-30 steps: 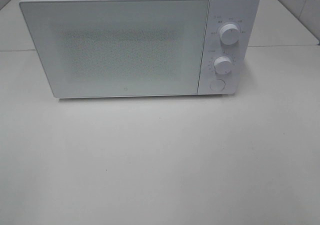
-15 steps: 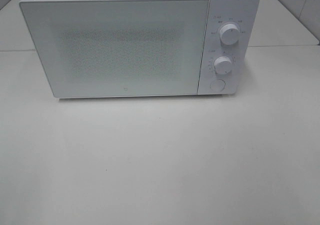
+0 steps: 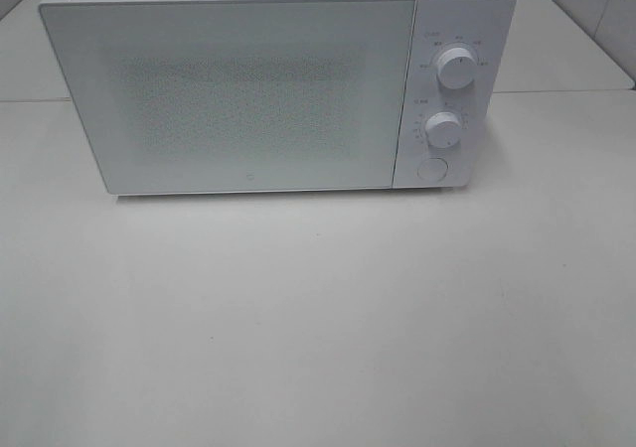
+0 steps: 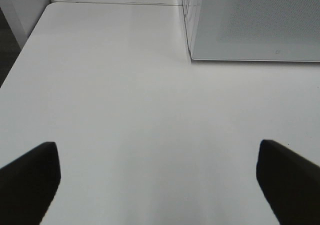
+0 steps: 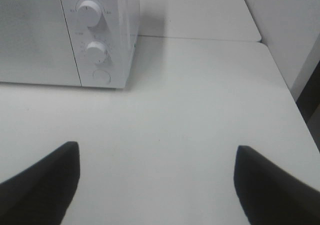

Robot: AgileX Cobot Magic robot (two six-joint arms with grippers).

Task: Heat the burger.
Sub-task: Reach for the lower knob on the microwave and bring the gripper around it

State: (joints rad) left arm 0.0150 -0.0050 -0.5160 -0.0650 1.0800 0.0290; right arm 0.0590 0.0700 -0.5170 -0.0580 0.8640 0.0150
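Microwave (image 3: 248,89) glossy white, door glassy; table (image 3: 318,318) matt, smooth.

Microwave oven (image 3: 248,89): white, upright at the far side of the table, door (image 3: 234,94) shut, with a dotted mesh window.
Control panel, right of door: upper knob (image 3: 455,69), lower knob (image 3: 443,129), round button (image 3: 431,169) below them.
Table (image 3: 318,318): white, matte.

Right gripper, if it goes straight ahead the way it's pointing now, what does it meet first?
Probably just the bare white tabletop. The open right gripper aims beside the boxy white microwave oven, on its knob side, with nothing else ahead. Depth is unclear, so clearance there is uncertain.
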